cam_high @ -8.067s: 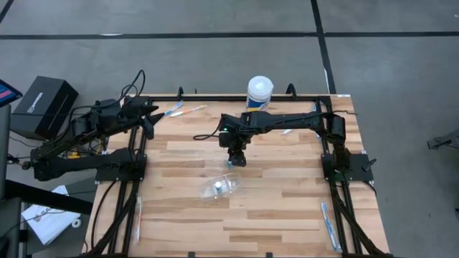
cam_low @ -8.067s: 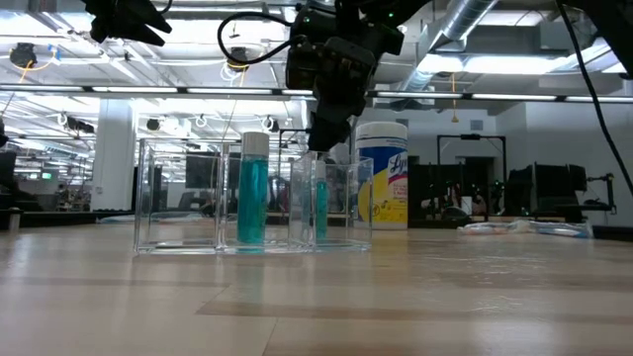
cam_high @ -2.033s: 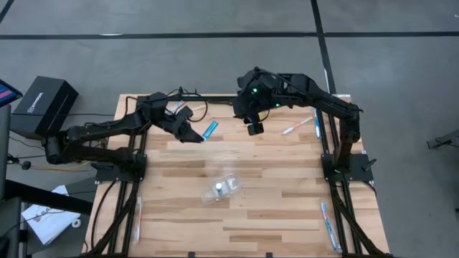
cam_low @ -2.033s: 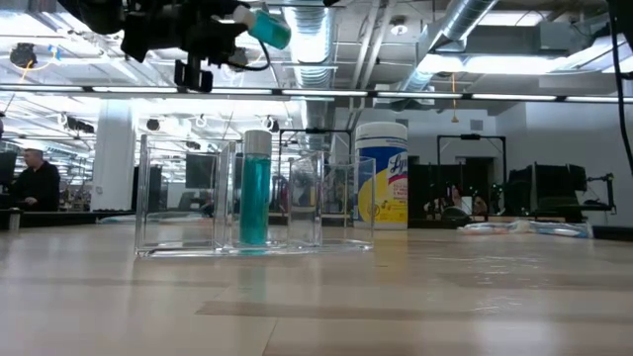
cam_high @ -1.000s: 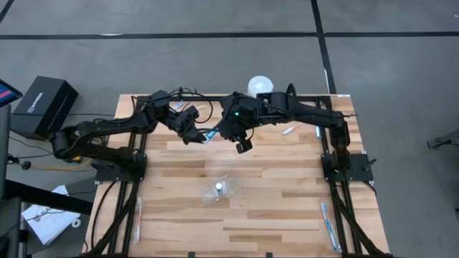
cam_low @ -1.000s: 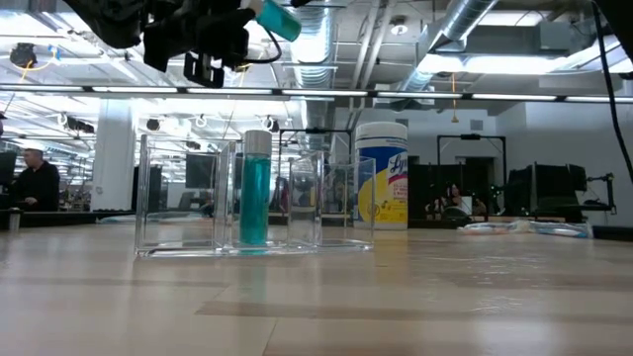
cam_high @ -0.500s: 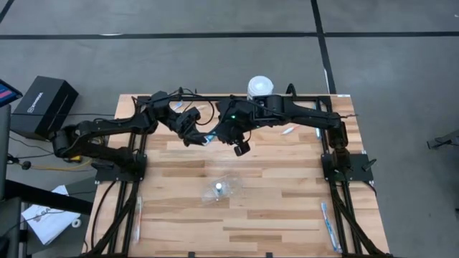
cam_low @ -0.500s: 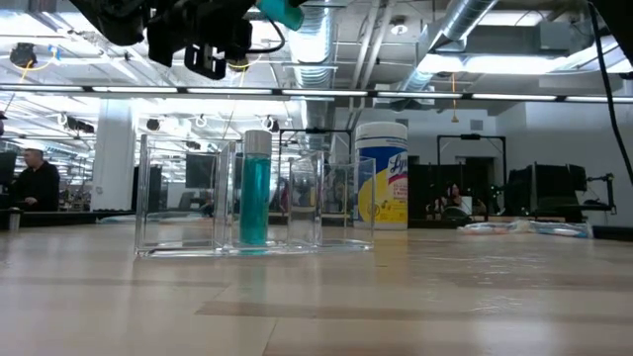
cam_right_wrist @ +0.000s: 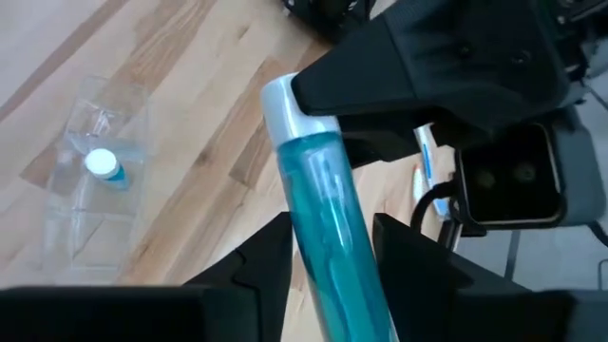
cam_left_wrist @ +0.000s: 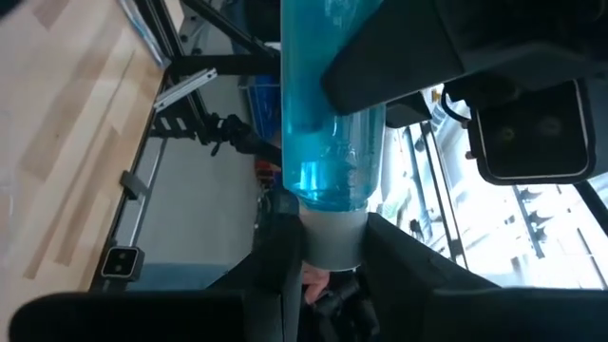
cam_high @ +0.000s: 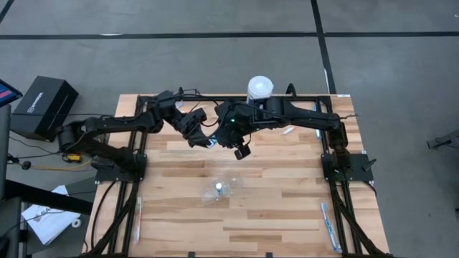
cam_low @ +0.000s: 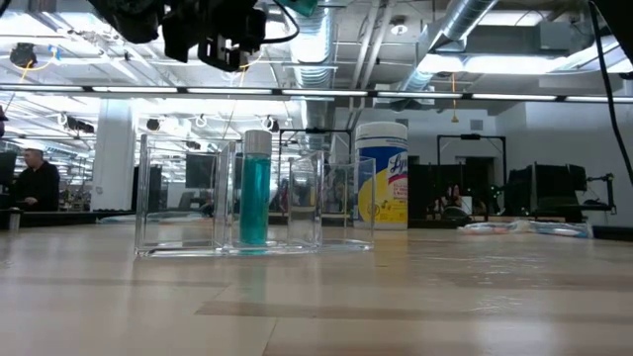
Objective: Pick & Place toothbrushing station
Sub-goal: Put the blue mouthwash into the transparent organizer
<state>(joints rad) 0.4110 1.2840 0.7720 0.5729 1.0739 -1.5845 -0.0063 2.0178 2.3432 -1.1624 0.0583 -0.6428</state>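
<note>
Above the rear middle of the surface (cam_high: 287,208), the two end effectors meet around one blue tube (cam_high: 210,140) with a silver cap. The left end effector (cam_high: 201,137) comes from the left side and its fingers are clamped on the cap end, as the left wrist view shows, with the tube body pointing away from that arm. The right end effector (cam_high: 240,149) reaches in from the right. In the right wrist view the tube (cam_right_wrist: 328,233) lies between its two fingers (cam_right_wrist: 255,256), but I cannot tell if they press on it or stand a little apart. In the high view, the tube's long axis runs about level, from one end effector toward the other, and it is held in the air, not touching the wood. Nearer the front, in the middle of the surface, stands a clear organizer (cam_high: 221,188) with compartments; one compartment holds a second blue tube (cam_low: 254,188), upright, cap on top. A wipes canister (cam_high: 259,89) stands at the rear edge, behind the right arm. Some toothbrushes (cam_high: 328,226) lie along the right front edge, well apart from the organizer.
</note>
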